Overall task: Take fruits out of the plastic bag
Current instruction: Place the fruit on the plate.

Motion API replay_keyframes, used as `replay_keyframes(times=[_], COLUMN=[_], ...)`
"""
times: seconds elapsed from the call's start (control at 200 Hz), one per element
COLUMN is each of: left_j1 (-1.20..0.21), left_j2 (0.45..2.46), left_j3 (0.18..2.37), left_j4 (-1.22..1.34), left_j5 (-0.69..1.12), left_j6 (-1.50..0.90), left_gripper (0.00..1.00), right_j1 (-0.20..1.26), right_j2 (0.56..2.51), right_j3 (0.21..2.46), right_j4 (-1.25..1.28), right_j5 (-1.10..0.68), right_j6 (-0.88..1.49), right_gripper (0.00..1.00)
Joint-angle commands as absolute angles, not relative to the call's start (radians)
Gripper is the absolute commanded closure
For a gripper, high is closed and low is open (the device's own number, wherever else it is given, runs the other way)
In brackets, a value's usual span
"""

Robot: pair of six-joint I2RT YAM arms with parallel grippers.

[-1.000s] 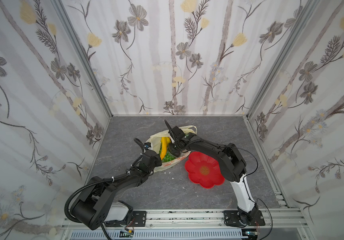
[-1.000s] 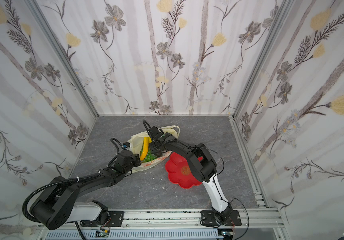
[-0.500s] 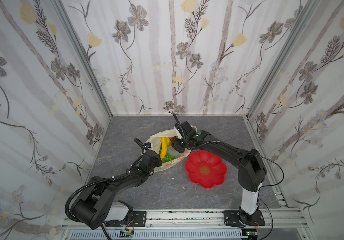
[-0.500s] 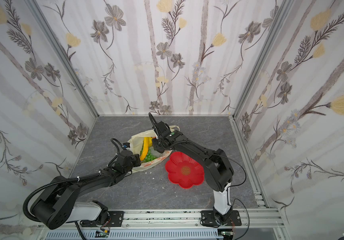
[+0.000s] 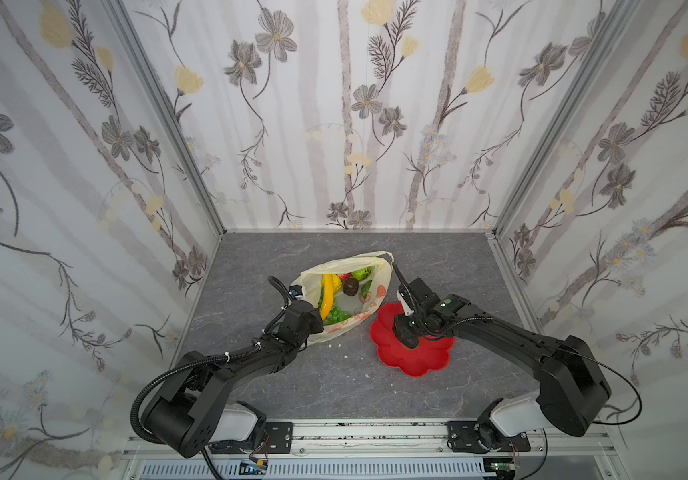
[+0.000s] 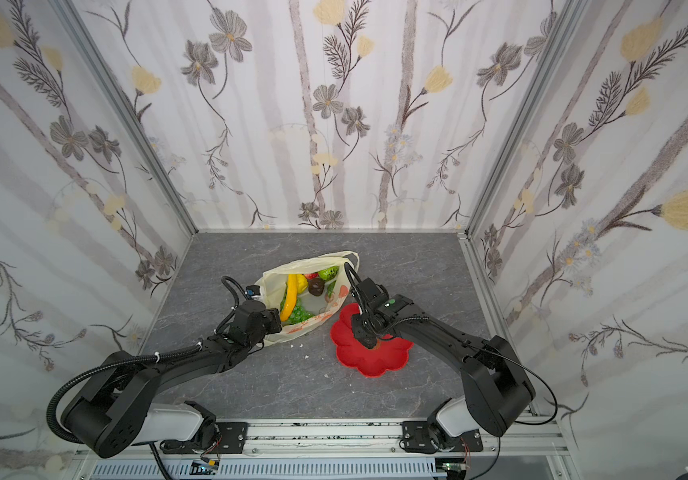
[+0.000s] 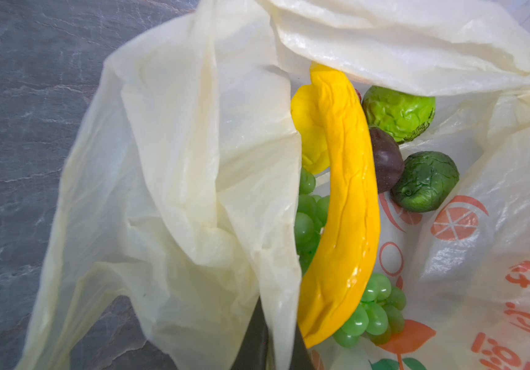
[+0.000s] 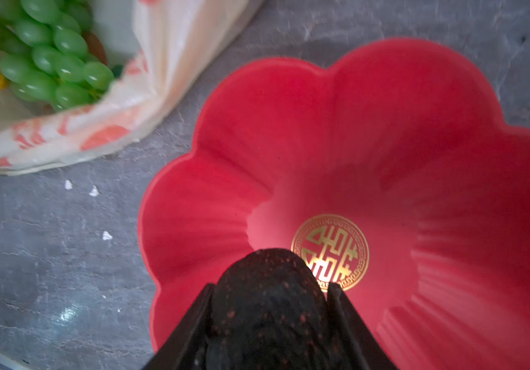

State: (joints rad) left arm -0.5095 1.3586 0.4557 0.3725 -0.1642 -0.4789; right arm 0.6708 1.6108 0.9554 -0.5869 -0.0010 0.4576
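Well, R claw [image 8: 270, 288] grips speckled avocado [image 8: 266, 323].

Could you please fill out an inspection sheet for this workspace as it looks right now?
Surface: grey stone-look table.
Job's things: bag lying open on the table; inside it banana, grapes, lemon, light green fruit, dark green fruit, brown piece; speckled fruit out of the bag, over the plate.
Clutter: red flower plate beside the bag; white crumbs.
Grippers: left gripper shut on the bag's edge; right gripper shut on the speckled fruit.
Cables: left cable and right cable loop at the wrists.
Surroundings: floral walls on three sides; metal rail in front.
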Motion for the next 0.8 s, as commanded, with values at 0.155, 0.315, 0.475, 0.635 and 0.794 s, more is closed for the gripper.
replay_keyframes(times=[0.155, 0.315, 0.475, 0.635, 0.794], left_j1=[-0.509, -0.510, -0.509, -0.509, -0.509], left_j2=[1.360, 1.359, 1.359, 1.362, 1.365], left_j3=[0.458, 0.457, 0.456, 0.458, 0.458], left_j4=[0.401, 0.402, 0.402, 0.401, 0.402], left_j5=[-0.170, -0.170, -0.170, -0.172, -0.175], left_j6=[-0.484, -0.484, -0.484, -0.483, -0.483], left_gripper=[0.91, 0.91, 0.91, 0.91, 0.91], right_j1=[0.674, 0.681, 0.695, 0.702, 0.704], right_j2=[1.601, 1.624, 1.643, 1.662, 1.681], right_j3=[0.859, 0.840, 0.840, 0.846, 0.853], right_j4=[-0.578, -0.583, -0.590, -0.598, -0.602], right_j5=[-0.050, -0.063, -0.052, -0.022, 0.001], right_j6=[0.548, 0.561, 0.569, 0.568, 0.564], right_gripper=[0.59, 0.59, 0.57, 0.49, 0.42])
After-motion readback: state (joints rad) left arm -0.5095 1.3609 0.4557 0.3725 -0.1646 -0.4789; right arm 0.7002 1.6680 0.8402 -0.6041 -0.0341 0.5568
